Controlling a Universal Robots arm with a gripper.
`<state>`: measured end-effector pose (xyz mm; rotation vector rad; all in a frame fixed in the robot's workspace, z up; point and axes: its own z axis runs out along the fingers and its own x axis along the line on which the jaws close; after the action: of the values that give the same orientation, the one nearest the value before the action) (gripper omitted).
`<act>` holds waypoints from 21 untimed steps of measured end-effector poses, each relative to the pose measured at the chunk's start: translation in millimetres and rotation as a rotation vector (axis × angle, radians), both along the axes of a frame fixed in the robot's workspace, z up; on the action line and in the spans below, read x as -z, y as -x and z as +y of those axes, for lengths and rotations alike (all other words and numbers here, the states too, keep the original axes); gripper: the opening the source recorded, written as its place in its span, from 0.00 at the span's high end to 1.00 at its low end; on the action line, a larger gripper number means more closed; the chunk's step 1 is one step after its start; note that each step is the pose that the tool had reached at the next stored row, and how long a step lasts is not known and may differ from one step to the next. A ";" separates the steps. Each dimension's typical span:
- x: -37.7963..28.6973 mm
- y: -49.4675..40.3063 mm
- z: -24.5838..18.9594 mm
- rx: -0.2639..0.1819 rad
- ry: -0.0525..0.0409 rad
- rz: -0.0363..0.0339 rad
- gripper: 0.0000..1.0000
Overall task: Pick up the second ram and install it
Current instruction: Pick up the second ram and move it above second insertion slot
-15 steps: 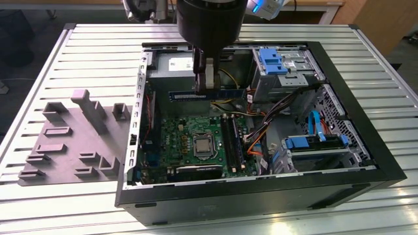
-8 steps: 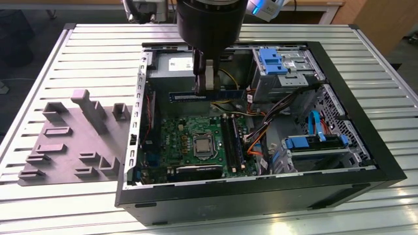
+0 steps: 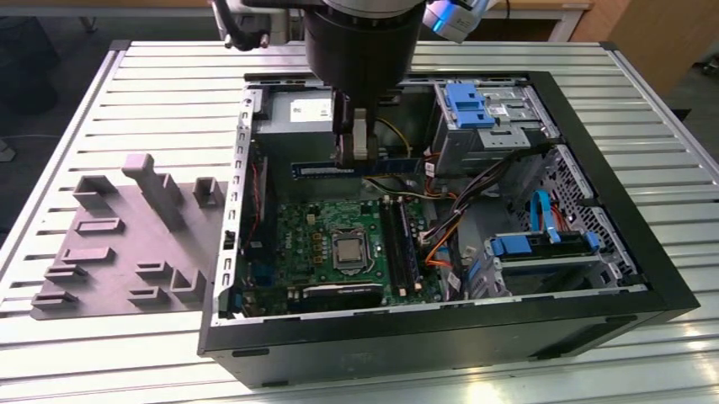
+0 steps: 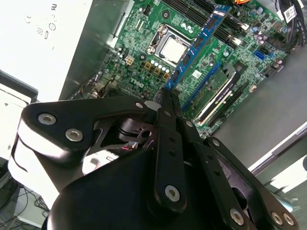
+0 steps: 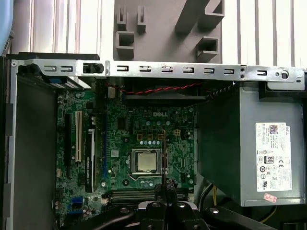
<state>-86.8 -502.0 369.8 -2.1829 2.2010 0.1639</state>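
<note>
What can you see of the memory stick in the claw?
The memory stick is a long, thin, flat blue strip with dark chips along its face. The claw grips it near the middle. It hangs level, on edge, above the green circuit board inside the open computer case.

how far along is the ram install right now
Done: the ram is picked up, clear of the grey tray. In hand: the gripper is shut on it, holding it above the motherboard inside the open case. Left: the ram is not yet seated in a slot.
</note>
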 end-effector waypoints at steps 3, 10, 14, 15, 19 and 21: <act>2.4 0.0 0.0 0.000 0.0001 0.0001 0.89; 8.1 0.0 0.0 0.000 0.0000 0.0001 0.89; 11.1 0.0 0.0 0.000 0.0000 0.0002 0.89; 11.7 0.0 0.0 0.000 0.0001 0.0002 0.89; 13.6 0.0 0.0 0.000 0.0000 0.0002 0.89; 14.3 0.0 0.0 0.000 0.0001 0.0002 0.89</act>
<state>-86.8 -502.0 355.4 -2.1830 2.2012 0.1641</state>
